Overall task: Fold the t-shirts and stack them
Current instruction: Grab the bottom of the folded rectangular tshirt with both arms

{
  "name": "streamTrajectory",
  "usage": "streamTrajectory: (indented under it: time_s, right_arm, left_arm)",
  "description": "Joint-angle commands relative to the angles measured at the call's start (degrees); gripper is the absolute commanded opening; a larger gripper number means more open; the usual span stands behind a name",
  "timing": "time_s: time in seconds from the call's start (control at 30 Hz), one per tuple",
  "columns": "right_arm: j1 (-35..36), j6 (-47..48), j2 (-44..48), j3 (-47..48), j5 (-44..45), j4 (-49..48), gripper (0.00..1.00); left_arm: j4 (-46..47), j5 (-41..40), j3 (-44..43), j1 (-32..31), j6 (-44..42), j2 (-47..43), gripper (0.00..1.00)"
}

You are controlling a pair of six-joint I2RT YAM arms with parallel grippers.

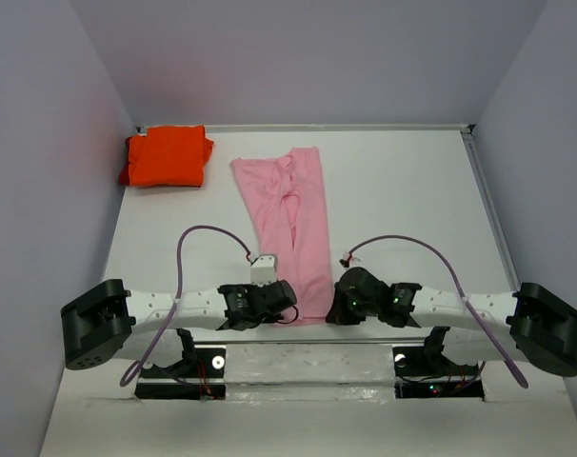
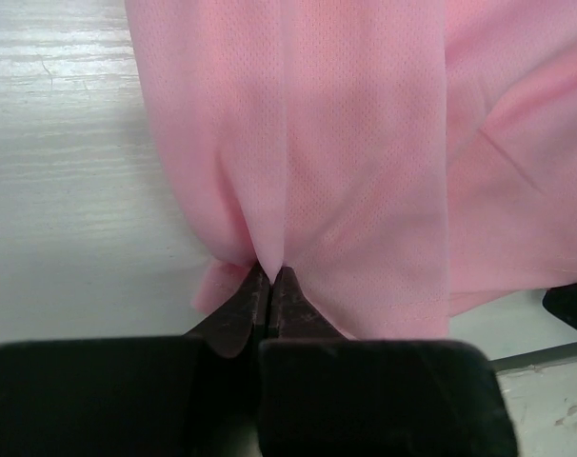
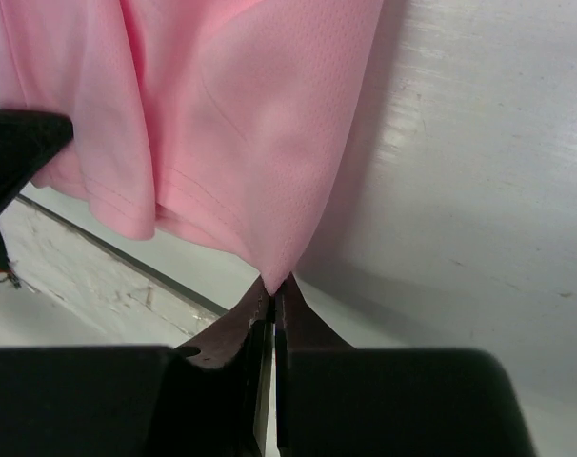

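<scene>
The pink t-shirt (image 1: 293, 224) lies as a long narrow strip down the middle of the table, its near hem at the arms. My left gripper (image 1: 290, 297) is shut on the hem's left corner; in the left wrist view the pink t-shirt (image 2: 308, 143) is pinched between the tips of the left gripper (image 2: 270, 276). My right gripper (image 1: 334, 305) is shut on the right corner, where the pink t-shirt (image 3: 250, 124) bunches into the closed tips of the right gripper (image 3: 273, 286). The orange t-shirt (image 1: 167, 156) sits folded at the far left corner.
Grey walls enclose the table on the left, back and right. A dark seam (image 3: 127, 262) marks the table's near edge just below the hem. Purple cables (image 1: 198, 233) arch over each arm.
</scene>
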State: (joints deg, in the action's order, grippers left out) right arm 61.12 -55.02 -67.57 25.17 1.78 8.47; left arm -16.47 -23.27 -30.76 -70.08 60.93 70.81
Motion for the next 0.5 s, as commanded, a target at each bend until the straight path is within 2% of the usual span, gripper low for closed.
streamTrajectory:
  time_s: [0.0, 0.17, 0.47]
  right_arm:
    - [0.6, -0.4, 0.3, 0.4, 1.6, 1.3, 0.0]
    - [0.6, -0.1, 1.5, 1.2, 1.6, 2.3, 0.0]
    - [0.6, 0.0, 11.8, 0.5, 3.8, 9.4, 0.0]
  left_arm:
    - [1.3, -2.2, 0.8, -0.4, 0.5, 0.1, 0.0]
    - [1.6, -1.9, 1.0, -0.8, 0.4, 0.1, 0.0]
    - [-1.6, -3.5, -1.3, -5.8, 3.5, -1.3, 0.0]
